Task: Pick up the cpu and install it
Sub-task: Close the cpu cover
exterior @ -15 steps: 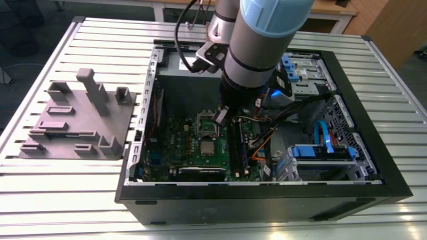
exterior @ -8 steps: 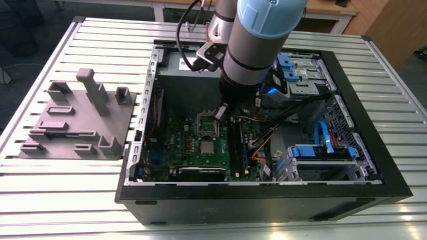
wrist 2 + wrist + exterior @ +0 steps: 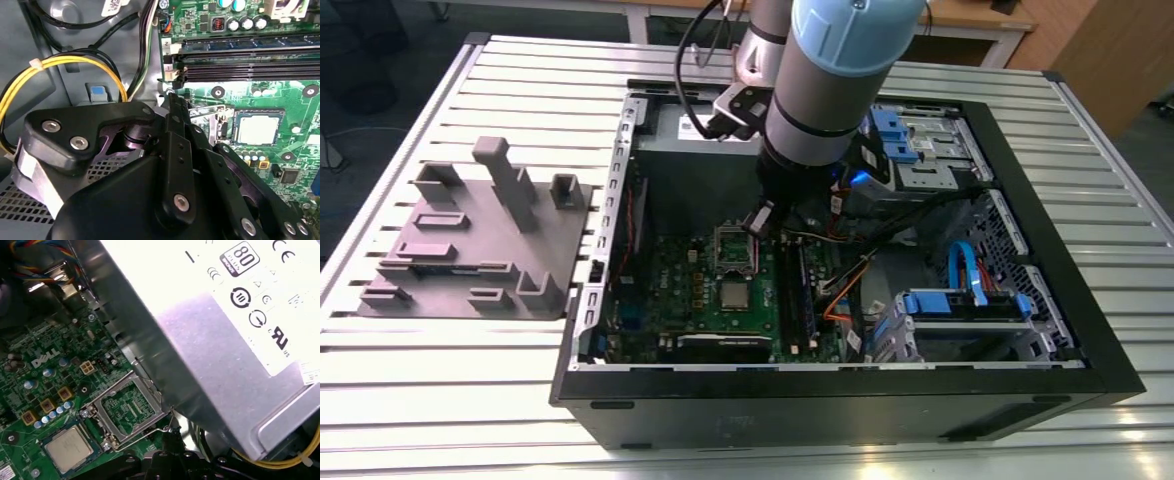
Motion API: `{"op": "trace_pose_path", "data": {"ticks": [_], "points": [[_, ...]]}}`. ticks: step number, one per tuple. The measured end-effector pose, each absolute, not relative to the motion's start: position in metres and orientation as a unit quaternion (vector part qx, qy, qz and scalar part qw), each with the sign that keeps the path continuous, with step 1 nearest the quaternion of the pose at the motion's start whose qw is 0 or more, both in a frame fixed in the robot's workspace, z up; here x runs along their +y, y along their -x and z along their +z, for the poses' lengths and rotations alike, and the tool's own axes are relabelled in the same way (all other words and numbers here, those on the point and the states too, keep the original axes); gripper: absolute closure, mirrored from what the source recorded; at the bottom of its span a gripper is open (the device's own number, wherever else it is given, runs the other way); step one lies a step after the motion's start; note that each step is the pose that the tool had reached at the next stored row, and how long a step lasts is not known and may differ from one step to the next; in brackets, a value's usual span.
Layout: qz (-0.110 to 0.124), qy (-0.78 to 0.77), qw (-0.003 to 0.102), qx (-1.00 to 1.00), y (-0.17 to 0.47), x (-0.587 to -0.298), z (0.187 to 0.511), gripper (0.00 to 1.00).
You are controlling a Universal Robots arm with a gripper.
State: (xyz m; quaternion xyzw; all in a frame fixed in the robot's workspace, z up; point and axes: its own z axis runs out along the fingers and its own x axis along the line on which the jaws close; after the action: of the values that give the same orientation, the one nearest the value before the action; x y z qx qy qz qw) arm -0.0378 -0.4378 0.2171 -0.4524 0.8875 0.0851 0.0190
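Note:
The cpu [image 3: 736, 294], a small silver-grey square, lies flat in its socket on the green motherboard [image 3: 660, 290] inside the open computer case. It also shows in both wrist views [image 3: 257, 128] [image 3: 67, 448]. Right beside it the socket's metal load frame [image 3: 131, 409] [image 3: 732, 247] stands flipped open, its wire lever raised. My gripper [image 3: 761, 222] hangs over that frame, a short way from the cpu, with its black fingers drawn together to one tip [image 3: 170, 96]. The tip [image 3: 170, 432] sits at the lever's end. Nothing is between the fingers.
The big grey power supply box [image 3: 225, 340] rises close beside the gripper. Yellow cables [image 3: 65, 62] lie over the case's bare metal and black memory slots [image 3: 250, 65] run beside the socket. Blue-handled drive cages [image 3: 961, 305] fill the case at the exterior view's right. A grey block fixture [image 3: 467, 240] stands on the table outside.

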Motion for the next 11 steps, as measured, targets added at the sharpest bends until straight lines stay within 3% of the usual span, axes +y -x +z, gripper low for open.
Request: {"op": "trace_pose_path", "data": {"ticks": [11], "points": [[0.094,0.453,0.024,0.886,0.0375,-0.4371,0.2121,0.90]]}}
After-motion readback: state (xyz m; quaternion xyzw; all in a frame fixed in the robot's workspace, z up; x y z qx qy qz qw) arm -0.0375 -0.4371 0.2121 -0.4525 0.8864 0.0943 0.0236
